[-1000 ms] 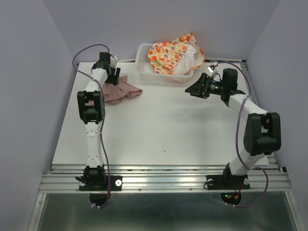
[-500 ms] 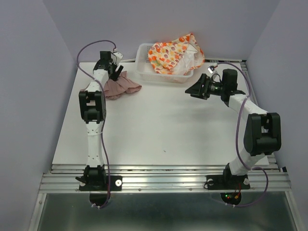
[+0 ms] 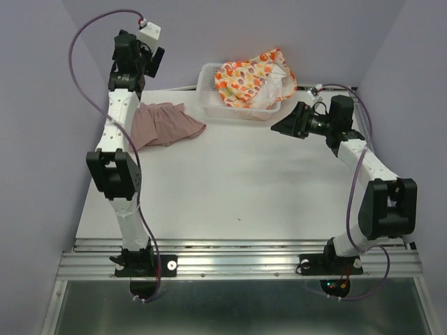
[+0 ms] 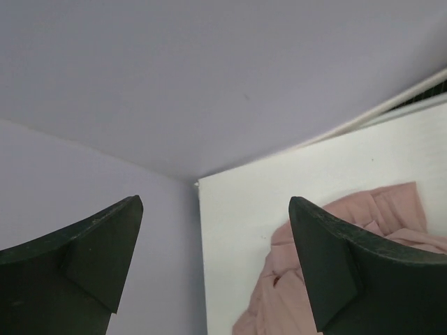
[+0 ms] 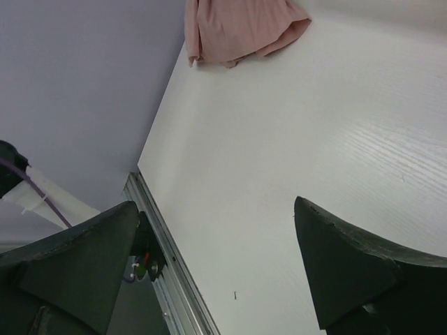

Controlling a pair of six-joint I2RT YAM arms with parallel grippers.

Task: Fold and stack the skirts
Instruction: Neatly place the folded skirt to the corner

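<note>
Both left end effector [image 4: 215, 204] and right end effector [image 5: 215, 204] gape empty; pink skirt [image 3: 164, 124] lies rumpled on counter [image 3: 230, 181], unfolded; next, I judge, pinch its hem

Left arm [image 3: 115, 124] and right arm [image 3: 360, 159] white-linked, black joints, purple cables [image 3: 71, 50], dark wedge-shaped fingers [image 4: 342, 272].

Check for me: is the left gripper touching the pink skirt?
Apart. In the left wrist view the left gripper is open and empty, and the pink skirt lies on the table well below it.
</note>
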